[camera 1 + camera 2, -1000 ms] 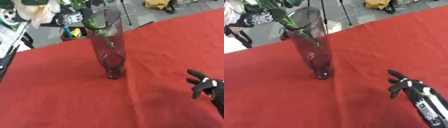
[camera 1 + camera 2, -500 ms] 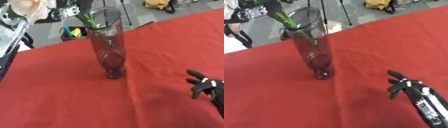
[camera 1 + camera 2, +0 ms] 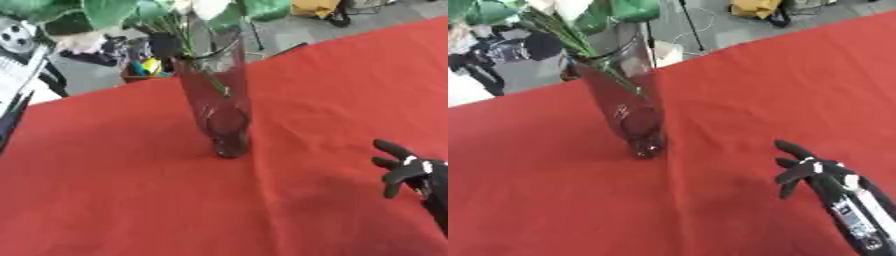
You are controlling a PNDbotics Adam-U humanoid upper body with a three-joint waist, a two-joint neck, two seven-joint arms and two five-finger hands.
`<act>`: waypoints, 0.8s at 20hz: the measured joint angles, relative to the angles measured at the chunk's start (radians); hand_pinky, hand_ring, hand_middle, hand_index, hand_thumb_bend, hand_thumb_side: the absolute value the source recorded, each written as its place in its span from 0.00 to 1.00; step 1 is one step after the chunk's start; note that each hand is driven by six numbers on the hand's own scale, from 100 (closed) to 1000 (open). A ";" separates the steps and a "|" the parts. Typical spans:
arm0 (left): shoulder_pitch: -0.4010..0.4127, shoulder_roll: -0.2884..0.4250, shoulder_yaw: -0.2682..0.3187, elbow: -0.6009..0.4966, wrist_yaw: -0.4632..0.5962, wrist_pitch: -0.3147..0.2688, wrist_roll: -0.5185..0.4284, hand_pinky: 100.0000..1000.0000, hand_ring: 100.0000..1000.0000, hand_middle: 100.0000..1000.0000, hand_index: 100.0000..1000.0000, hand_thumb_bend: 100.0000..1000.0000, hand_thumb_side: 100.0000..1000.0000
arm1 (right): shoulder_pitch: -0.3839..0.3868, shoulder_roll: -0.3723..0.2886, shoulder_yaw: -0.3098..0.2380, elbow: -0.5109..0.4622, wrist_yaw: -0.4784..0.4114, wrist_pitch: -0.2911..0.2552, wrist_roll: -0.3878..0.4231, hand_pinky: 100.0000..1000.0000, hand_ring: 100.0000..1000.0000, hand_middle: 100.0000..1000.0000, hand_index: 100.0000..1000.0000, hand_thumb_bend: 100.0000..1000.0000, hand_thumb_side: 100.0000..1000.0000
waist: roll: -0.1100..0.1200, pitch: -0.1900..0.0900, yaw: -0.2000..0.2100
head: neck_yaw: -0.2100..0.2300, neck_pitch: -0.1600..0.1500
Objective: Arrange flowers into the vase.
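Note:
A tall, dark, clear glass vase point(image 3: 217, 102) stands on the red tablecloth point(image 3: 105, 190) left of centre. Green stems point(image 3: 203, 70) run down into its mouth. Broad green leaves point(image 3: 105, 11) and a pale bloom point(image 3: 206, 7) spread above the rim and are cut off by the top edge. My right hand point(image 3: 808, 169) lies open on the cloth at the lower right, fingers spread and pointing toward the vase, well apart from it. My left hand shows beside the stems in both views.
Beyond the table's far edge lies a grey floor with clutter: a tripod leg point(image 3: 689, 25), a yellow object point(image 3: 317, 7), a container of coloured items point(image 3: 144, 67) and dark gear point(image 3: 531, 46). Open red cloth surrounds the vase.
The flower has swung from the upper left to stand upright over the vase, its leaves and bloom now above the rim. The left hand that showed beside it still shows. The right hand stayed put.

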 measured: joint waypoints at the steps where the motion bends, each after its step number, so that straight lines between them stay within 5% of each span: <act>1: 0.000 0.000 0.003 0.000 0.000 -0.011 0.019 1.00 1.00 1.00 1.00 0.33 1.00 | 0.000 0.000 0.000 0.000 0.000 0.000 0.000 0.93 1.00 0.39 0.63 0.00 0.89 | 0.000 0.000 0.000 | 0.000 0.000; 16: 0.016 0.016 0.003 0.001 -0.044 -0.058 0.159 1.00 1.00 1.00 1.00 0.34 1.00 | 0.000 0.000 0.000 0.000 0.000 0.009 0.005 0.93 1.00 0.39 0.63 0.00 0.89 | 0.000 0.000 0.008 | 0.001 -0.001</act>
